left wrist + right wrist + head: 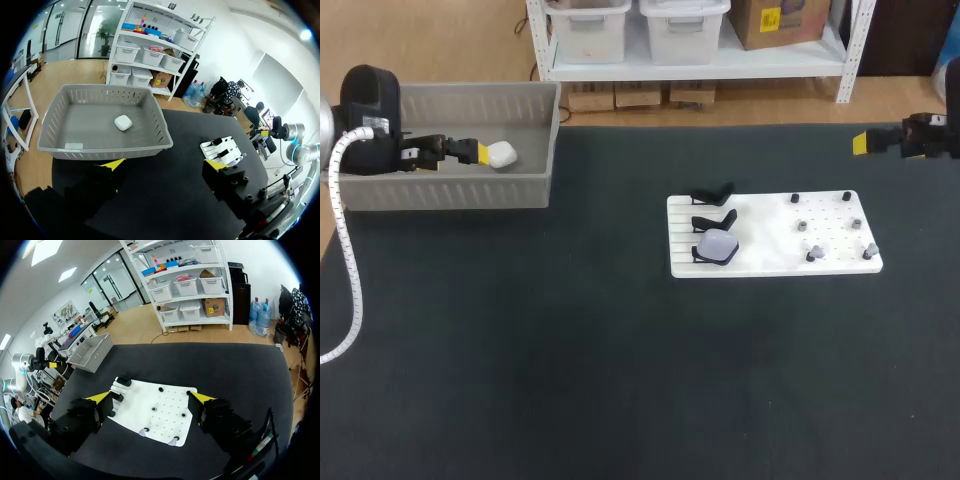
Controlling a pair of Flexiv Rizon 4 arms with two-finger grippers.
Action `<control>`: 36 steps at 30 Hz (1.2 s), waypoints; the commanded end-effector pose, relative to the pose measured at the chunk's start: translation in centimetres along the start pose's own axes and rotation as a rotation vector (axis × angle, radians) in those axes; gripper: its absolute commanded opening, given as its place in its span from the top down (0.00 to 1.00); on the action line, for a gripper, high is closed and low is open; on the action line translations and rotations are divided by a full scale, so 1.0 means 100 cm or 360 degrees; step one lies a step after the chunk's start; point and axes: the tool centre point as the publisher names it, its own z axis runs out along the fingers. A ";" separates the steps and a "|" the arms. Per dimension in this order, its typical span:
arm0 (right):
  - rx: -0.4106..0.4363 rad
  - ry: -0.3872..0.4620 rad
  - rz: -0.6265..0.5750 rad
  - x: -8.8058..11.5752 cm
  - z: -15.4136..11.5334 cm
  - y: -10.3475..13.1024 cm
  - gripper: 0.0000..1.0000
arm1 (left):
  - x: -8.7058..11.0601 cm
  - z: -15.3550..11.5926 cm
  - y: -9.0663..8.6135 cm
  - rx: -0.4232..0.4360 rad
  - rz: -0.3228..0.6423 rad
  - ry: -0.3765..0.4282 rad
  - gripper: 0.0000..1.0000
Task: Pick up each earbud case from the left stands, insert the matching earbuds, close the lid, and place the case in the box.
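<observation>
Jaws spread and empty on left gripper and right gripper; a white case lies in the box, so placing looks done, and next the last case needs lifting off the stands.

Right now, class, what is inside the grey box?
One white case lies on the floor of the box, lid shut, clear of the walls. In the head view the left hand covers some floor beside it. What the shut case holds cannot be seen.
</observation>
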 end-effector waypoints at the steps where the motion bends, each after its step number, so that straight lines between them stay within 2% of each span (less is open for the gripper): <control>1: 0.0000 0.0000 0.0000 0.000 0.000 0.000 0.00 | 0.000 0.000 0.000 0.0000 0.0000 0.0000 0.00; 24: 0.0000 0.0000 0.0000 0.000 0.000 0.000 0.00 | 0.000 0.000 0.000 0.0000 0.0000 0.0000 0.00; 26: 0.0000 0.0000 0.0000 0.000 0.000 0.000 0.00 | -0.003 -0.004 -0.003 0.0107 0.0037 0.0007 0.00; 31: 0.0000 0.0000 0.0000 0.000 0.000 0.000 0.00 | -0.006 -0.011 -0.014 0.0324 0.0264 -0.0062 0.00; 36: 0.0000 0.0000 0.0000 0.000 0.000 0.000 0.00 | -0.006 -0.016 -0.024 0.0653 0.0523 -0.0097 0.00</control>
